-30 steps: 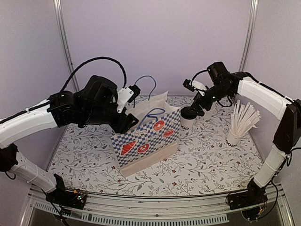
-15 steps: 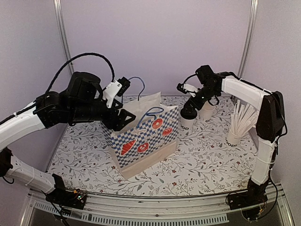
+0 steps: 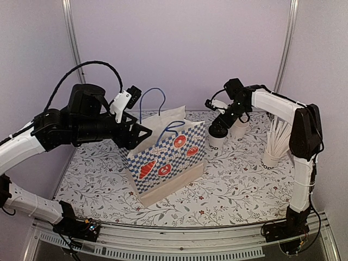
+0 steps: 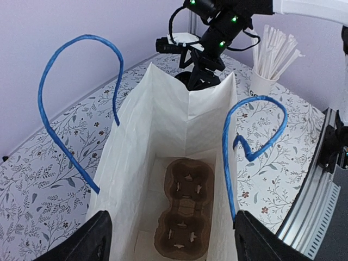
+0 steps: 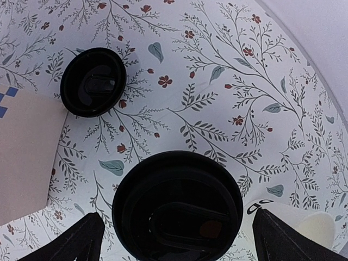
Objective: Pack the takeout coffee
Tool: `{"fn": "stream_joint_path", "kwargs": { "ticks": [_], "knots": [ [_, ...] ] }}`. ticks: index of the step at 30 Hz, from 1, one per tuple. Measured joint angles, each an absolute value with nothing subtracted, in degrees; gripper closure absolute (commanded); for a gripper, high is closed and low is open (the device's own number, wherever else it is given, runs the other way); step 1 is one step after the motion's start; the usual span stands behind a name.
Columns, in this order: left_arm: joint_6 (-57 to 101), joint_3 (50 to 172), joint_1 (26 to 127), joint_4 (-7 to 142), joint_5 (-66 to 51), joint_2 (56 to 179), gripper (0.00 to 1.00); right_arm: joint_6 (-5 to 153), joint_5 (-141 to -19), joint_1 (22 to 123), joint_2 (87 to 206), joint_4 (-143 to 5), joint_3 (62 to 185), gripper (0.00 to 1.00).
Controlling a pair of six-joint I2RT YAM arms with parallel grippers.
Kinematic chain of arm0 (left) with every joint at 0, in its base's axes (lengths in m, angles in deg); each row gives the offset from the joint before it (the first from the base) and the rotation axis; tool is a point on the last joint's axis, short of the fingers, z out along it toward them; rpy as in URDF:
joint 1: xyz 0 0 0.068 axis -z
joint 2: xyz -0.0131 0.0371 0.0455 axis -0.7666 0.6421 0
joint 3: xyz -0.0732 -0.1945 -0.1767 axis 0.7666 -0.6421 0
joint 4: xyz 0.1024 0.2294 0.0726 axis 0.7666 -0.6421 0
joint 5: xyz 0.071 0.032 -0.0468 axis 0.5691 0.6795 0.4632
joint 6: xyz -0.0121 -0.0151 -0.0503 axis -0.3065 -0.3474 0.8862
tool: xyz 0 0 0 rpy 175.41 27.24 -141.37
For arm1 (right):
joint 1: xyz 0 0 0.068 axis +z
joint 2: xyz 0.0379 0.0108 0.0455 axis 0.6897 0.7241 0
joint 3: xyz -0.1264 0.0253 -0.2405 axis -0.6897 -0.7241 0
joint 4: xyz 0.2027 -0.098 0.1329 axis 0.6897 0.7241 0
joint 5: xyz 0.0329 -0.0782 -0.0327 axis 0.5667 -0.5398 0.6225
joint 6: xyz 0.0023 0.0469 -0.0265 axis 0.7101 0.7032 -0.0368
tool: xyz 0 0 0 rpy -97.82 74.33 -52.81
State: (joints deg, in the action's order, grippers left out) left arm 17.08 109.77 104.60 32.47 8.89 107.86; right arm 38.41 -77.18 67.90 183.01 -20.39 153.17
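Note:
The takeout coffee [image 3: 216, 140], a white cup with a black lid, stands just right of the checkered paper bag [image 3: 168, 160]. My right gripper [image 3: 218, 124] hangs open right above it. In the right wrist view the black lid [image 5: 178, 209] fills the gap between the spread fingers [image 5: 87, 236] and touches neither. My left gripper [image 4: 171, 244] is open, and its fingers [image 4: 89, 242] flank the near end of the white bag mouth [image 4: 163, 136]. A brown two-cup carrier [image 4: 185, 212] lies on the bag's floor, empty.
A lidless white cup [image 3: 240, 129] stands close to the right of the coffee, its rim [image 5: 304, 225] showing by my right finger. A second black lid [image 5: 93, 81] sits beyond, near the bag's corner [image 5: 22, 157]. A cup of white sticks [image 3: 270, 159] stands far right.
My left gripper has opened wider and pulled back to the left, and the bag has stayed about where it was. The right gripper has drifted slightly left and stays open over the lidded cup.

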Motion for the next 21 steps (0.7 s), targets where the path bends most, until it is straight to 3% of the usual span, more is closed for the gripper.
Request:
{"fn": "stream_joint_path", "kwargs": {
  "ticks": [21],
  "knots": [
    [17.50,108.11,104.36,33.47,8.54,106.75,0.20,39.17,-77.31,67.44,184.93,-18.95,153.84,0.21]
  ]
}}
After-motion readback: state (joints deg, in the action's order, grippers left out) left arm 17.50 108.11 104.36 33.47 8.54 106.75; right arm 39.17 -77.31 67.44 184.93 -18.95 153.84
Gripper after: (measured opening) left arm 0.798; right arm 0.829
